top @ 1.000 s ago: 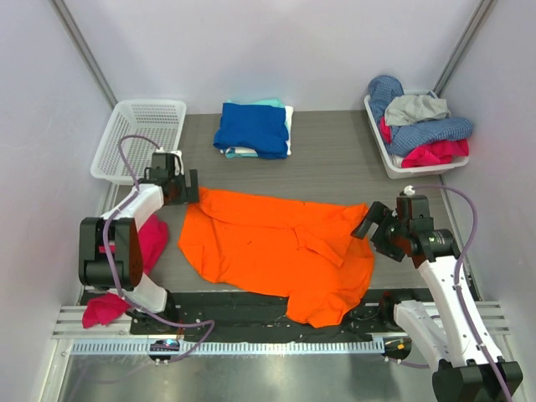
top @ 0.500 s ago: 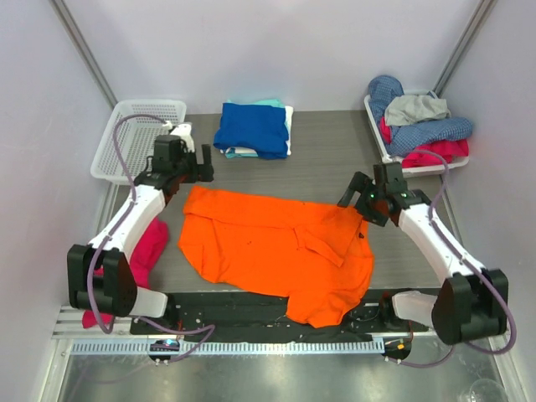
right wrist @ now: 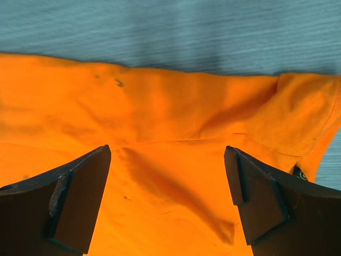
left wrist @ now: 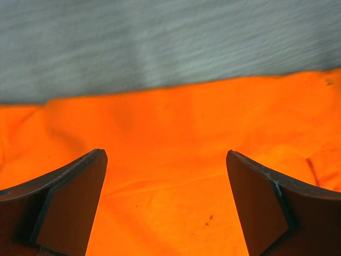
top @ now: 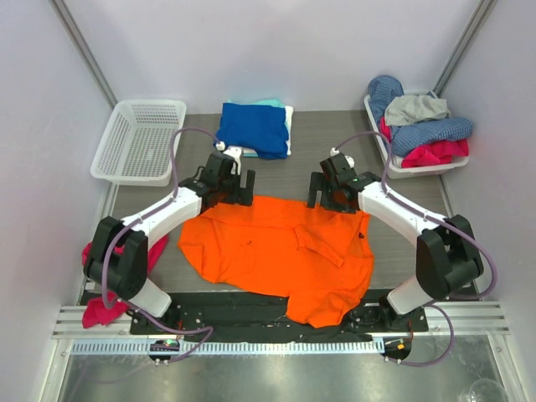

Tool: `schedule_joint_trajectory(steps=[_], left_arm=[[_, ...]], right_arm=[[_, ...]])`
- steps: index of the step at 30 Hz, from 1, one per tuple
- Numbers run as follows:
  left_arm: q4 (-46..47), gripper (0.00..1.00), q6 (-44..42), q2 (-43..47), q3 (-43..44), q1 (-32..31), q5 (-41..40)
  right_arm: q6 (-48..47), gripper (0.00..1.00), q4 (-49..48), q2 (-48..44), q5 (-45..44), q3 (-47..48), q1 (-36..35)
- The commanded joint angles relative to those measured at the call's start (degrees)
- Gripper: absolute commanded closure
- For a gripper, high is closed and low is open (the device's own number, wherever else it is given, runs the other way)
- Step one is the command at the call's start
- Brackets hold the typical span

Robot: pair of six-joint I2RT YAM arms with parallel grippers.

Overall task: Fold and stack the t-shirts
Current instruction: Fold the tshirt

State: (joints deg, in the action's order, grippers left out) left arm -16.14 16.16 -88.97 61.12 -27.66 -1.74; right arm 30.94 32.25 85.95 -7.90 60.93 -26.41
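A bright orange t-shirt (top: 276, 251) with a few dark specks lies spread flat on the grey table. My left gripper (top: 237, 194) hovers open over its far edge, left of centre. In the left wrist view the fingers straddle orange cloth (left wrist: 170, 122), and nothing is between them at the left gripper (left wrist: 165, 154). My right gripper (top: 328, 199) is open over the far edge, right of centre. It (right wrist: 167, 149) sits above a creased part of the shirt (right wrist: 176, 101). A folded stack with a royal blue t-shirt (top: 254, 128) on top sits at the back.
A white mesh basket (top: 138, 138) stands at the back left. A white tray (top: 394, 159) heaped with clothes is at the back right. Pink cloth (top: 152, 241) lies by the left arm's base. A black mat (top: 243, 306) runs along the near edge.
Both arms have swung inward from the shirt's outer sides to its far edge, facing each other closer to the middle. Both grippers stayed open.
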Motion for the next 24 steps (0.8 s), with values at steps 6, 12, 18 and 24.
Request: schedule_joint_trajectory(steps=[6,12,18,24], left_arm=[[0.23,0.00,3.79,-2.77,-2.51,-1.78,-8.10],[-0.73,0.00,2.73,-9.90,1.53,-1.78,-10.13],[-2.57,0.00,2.91,-15.18,3.82,-1.78,-11.36],[-4.60,0.00,1.42,-17.64,7.16,-1.43,-12.85]], right_arm=[[0.44,0.03,-0.25,6.24,-9.41,0.69,-2.68],[1.14,0.03,-1.92,12.83,-10.82,1.21,-2.59],[1.32,0.02,-2.45,18.54,-11.69,3.05,-2.41],[-0.61,0.01,-2.89,23.11,-11.70,7.44,-0.92]])
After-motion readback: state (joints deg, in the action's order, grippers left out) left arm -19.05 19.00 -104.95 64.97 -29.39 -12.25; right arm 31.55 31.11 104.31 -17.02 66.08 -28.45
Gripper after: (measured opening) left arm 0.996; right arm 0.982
